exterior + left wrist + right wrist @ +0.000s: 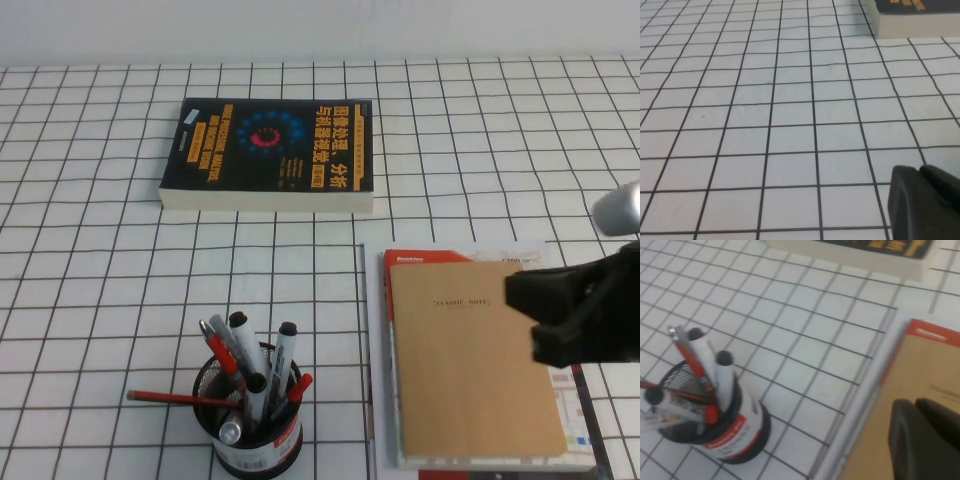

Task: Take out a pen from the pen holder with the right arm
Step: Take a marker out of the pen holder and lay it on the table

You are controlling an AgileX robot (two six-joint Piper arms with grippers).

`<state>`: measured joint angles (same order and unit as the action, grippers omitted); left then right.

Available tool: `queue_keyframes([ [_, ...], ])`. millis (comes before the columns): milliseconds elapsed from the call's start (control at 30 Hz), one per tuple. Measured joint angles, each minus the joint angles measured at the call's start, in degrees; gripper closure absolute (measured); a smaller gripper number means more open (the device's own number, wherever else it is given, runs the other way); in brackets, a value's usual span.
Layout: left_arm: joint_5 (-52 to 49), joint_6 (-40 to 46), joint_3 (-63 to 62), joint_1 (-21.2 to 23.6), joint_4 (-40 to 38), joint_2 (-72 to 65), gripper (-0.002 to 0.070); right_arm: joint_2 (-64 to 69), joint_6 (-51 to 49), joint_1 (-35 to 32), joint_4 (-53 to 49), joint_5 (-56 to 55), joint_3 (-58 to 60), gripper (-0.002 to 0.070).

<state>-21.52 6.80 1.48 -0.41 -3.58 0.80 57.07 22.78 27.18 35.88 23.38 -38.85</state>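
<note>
A black mesh pen holder with a white and red label stands near the table's front edge, left of centre. It holds several markers and a red pencil that pokes out to the left. My right gripper hovers to the right of the holder, over a brown notebook, shut and empty. In the right wrist view the holder and its pens lie well apart from the right gripper. The left gripper shows only in its own wrist view, shut over bare tablecloth.
A thick black book lies flat at the back centre. The brown notebook tops a stack with a red-covered book and white sheets at the front right. A white, black-gridded cloth covers the table.
</note>
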Motion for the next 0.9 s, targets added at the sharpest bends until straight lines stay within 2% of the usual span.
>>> queue_keyframes([
  [233, 0.0, 0.0, 0.0, 0.0, 0.0, 0.0, 0.0679, 6.0, 3.4, 18.6, -0.2, -9.3, -2.4, 0.0675],
  [400, 0.0, 0.0, 0.0, 0.0, 0.0, 0.0, 0.0679, 9.6, 11.1, 28.2, -0.1, -11.4, -5.4, 0.0575],
  [600, 0.0, 0.0, 0.0, 0.0, 0.0, 0.0, 0.0679, 14.7, 19.5, 34.5, 0.0, -14.4, -8.3, 0.0381],
  [700, 0.0, 0.0, 0.0, 0.0, 0.0, 0.0, 0.0679, 17.4, 22.9, 36.6, 0.1, -14.8, -10.4, 0.0344],
  [900, 0.0, 0.0, 0.0, 0.0, 0.0, 0.0, 0.0679, 23.5, 29.6, 39.2, 2.2, -14.8, -16.3, 0.0332],
])
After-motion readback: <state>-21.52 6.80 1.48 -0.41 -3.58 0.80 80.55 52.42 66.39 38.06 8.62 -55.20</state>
